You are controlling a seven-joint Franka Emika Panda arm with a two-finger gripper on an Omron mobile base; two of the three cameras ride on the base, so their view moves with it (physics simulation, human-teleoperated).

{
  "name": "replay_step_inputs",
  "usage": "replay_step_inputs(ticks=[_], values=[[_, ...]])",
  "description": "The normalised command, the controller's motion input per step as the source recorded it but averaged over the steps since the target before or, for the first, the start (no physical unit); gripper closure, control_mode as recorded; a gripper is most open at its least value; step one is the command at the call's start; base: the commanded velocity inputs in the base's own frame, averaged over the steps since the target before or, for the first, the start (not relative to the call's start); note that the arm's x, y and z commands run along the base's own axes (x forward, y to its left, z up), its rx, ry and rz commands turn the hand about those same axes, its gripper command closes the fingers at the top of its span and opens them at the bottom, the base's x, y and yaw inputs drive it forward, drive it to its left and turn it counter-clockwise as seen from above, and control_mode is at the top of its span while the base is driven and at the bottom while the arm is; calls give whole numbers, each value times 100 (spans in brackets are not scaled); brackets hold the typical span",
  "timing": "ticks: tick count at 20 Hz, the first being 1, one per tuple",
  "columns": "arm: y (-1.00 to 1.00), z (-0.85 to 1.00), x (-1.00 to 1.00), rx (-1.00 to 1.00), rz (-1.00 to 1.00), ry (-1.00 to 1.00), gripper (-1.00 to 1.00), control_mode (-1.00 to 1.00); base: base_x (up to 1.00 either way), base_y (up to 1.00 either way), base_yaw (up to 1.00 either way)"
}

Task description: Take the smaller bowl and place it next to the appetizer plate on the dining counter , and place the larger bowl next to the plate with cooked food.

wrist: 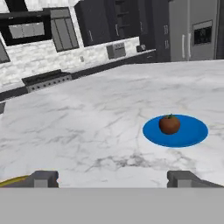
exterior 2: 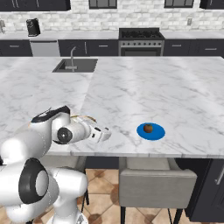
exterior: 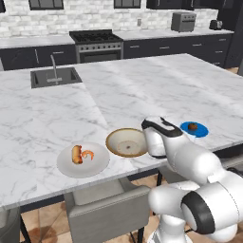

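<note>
In your hand view the gripper (wrist: 112, 178) hangs low over the dining counter (wrist: 87, 131) with its fingertips (wrist: 43, 178) spread wide, nothing between them. The appetizer plate (wrist: 176, 130) sits right of centre. In the left base view, lower middle, the larger bowl (exterior: 126, 142) rests just beside the plate with cooked food (exterior: 83, 160), partly behind the arm.

Larger bowl (exterior: 126, 142) beside white plate (exterior: 83, 160)
</note>
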Motion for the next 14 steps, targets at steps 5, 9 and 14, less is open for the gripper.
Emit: replay_step_inputs(ticks=[5, 9, 14], values=[[-35, 100, -5, -13, 0, 15, -100, -100, 0, 0, 0], [-43, 100, -26, -27, 0, 28, -100, -100, 0, 0, 0], [-39, 78, -36, -67, 0, 47, -100, -100, 0, 0, 0]])
